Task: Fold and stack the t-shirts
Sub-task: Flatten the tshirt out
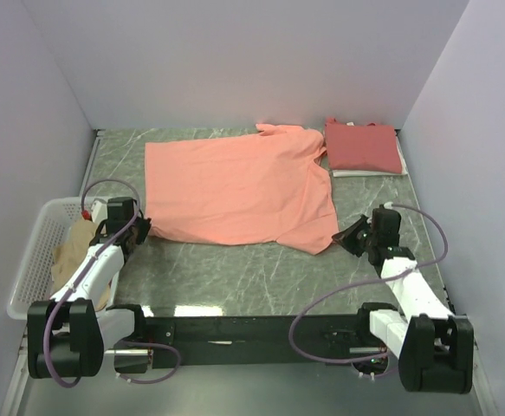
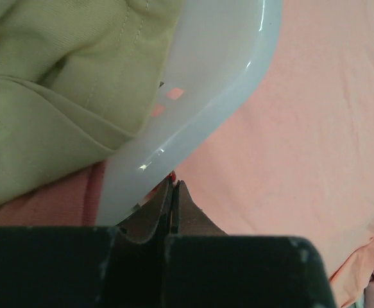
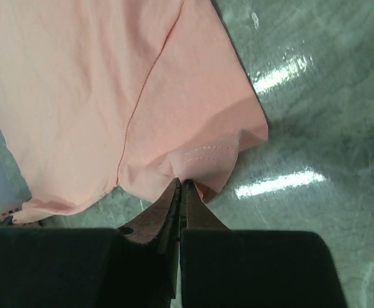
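A salmon-orange t-shirt lies spread flat on the green marble table. My left gripper is at its near left corner, beside the basket. In the left wrist view the jaws are shut with a sliver of orange cloth at their tips. My right gripper is at the near right corner. In the right wrist view it is shut on a pinched fold of the hemmed edge of the shirt. A folded red t-shirt lies at the back right on a folded white one.
A white plastic basket stands at the left edge and holds a tan garment. Its rim sits just above my left fingertips in the left wrist view. White walls close in the table on three sides.
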Action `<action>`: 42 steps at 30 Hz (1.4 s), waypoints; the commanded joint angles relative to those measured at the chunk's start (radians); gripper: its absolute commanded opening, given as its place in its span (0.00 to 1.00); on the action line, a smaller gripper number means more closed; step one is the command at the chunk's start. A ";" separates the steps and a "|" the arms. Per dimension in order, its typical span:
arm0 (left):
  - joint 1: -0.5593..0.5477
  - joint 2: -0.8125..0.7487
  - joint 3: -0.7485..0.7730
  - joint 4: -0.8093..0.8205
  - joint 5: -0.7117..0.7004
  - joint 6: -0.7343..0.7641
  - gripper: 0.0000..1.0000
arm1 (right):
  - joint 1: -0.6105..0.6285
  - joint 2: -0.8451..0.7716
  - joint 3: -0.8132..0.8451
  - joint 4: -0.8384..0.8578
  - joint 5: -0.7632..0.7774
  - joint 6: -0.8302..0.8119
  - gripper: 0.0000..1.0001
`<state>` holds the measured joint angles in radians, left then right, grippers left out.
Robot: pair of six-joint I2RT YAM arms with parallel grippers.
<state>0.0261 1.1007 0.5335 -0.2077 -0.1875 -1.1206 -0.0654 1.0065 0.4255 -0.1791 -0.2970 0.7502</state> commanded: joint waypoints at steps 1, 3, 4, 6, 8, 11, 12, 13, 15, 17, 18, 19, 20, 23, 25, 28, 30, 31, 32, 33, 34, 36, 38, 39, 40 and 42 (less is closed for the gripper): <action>0.018 -0.033 -0.016 -0.048 -0.066 -0.019 0.01 | -0.002 -0.092 -0.034 -0.008 0.001 0.031 0.00; 0.040 -0.033 -0.017 -0.065 -0.070 -0.015 0.01 | -0.001 -0.152 -0.066 -0.017 0.001 0.051 0.00; 0.052 -0.032 -0.020 -0.067 -0.063 -0.008 0.01 | 0.002 -0.170 -0.076 -0.022 -0.002 0.058 0.00; 0.083 -0.025 -0.024 -0.064 -0.049 0.004 0.01 | 0.015 -0.213 -0.097 -0.029 -0.001 0.080 0.00; 0.106 -0.024 -0.032 -0.053 -0.024 0.015 0.01 | 0.038 -0.244 -0.111 -0.039 0.010 0.101 0.00; 0.123 -0.019 -0.036 -0.055 -0.017 0.028 0.01 | 0.061 -0.278 -0.120 -0.057 0.032 0.129 0.00; 0.129 -0.018 -0.035 -0.058 -0.018 0.034 0.01 | 0.090 -0.284 -0.123 -0.062 0.042 0.136 0.00; 0.133 -0.021 -0.032 -0.070 -0.029 0.036 0.01 | 0.098 -0.293 -0.125 -0.068 0.047 0.143 0.00; 0.153 -0.030 -0.030 -0.087 -0.038 0.036 0.01 | 0.127 -0.316 -0.128 -0.080 0.068 0.161 0.00; 0.166 -0.047 -0.029 -0.114 -0.049 0.033 0.01 | 0.148 -0.341 -0.126 -0.102 0.081 0.178 0.00; 0.167 -0.054 -0.030 -0.120 -0.047 0.033 0.01 | 0.160 -0.348 -0.129 -0.111 0.094 0.182 0.00; 0.169 -0.064 -0.032 -0.121 -0.043 0.035 0.01 | 0.177 -0.356 -0.129 -0.129 0.101 0.186 0.00; 0.169 -0.082 -0.036 -0.116 -0.026 0.036 0.01 | 0.185 -0.374 -0.131 -0.138 0.105 0.192 0.00; 0.169 -0.120 -0.055 -0.119 -0.018 0.036 0.05 | 0.190 -0.416 -0.131 -0.180 0.127 0.195 0.00; 0.169 -0.133 -0.061 -0.130 -0.024 0.033 0.08 | 0.191 -0.433 -0.122 -0.212 0.139 0.189 0.12; 0.169 -0.163 -0.061 -0.160 -0.032 0.031 0.20 | 0.190 -0.445 -0.062 -0.255 0.159 0.164 0.40; 0.167 -0.179 -0.061 -0.177 -0.033 0.028 0.31 | 0.190 -0.437 -0.027 -0.269 0.202 0.141 0.53; 0.167 -0.188 -0.061 -0.180 -0.032 0.027 0.32 | 0.190 -0.427 0.010 -0.267 0.217 0.130 0.55; 0.169 -0.205 -0.061 -0.182 -0.027 0.028 0.36 | 0.191 -0.396 0.027 -0.258 0.235 0.114 0.57; 0.167 -0.212 -0.060 -0.188 -0.024 0.030 0.39 | 0.190 -0.370 0.047 -0.250 0.251 0.100 0.57; 0.166 -0.225 -0.058 -0.191 -0.020 0.030 0.46 | 0.188 -0.302 0.088 -0.223 0.269 0.072 0.57; 0.164 -0.234 -0.056 -0.191 -0.012 0.038 0.47 | 0.178 -0.202 0.133 -0.186 0.285 0.040 0.58; 0.153 -0.233 -0.058 -0.180 0.003 0.038 0.47 | 0.174 -0.016 0.229 -0.137 0.283 -0.027 0.58; 0.146 -0.229 -0.056 -0.177 0.006 0.038 0.47 | 0.165 0.050 0.269 -0.128 0.294 -0.049 0.58; 0.138 -0.220 -0.058 -0.170 0.003 0.035 0.47 | 0.161 0.173 0.348 -0.102 0.288 -0.099 0.58; 0.101 -0.205 -0.056 -0.162 -0.004 0.028 0.46 | 0.154 0.291 0.438 -0.080 0.260 -0.146 0.57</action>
<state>0.1471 0.8692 0.4984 -0.3065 -0.1081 -1.1156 0.1028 1.1519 0.7464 -0.3431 -0.0502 0.7319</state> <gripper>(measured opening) 0.465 0.578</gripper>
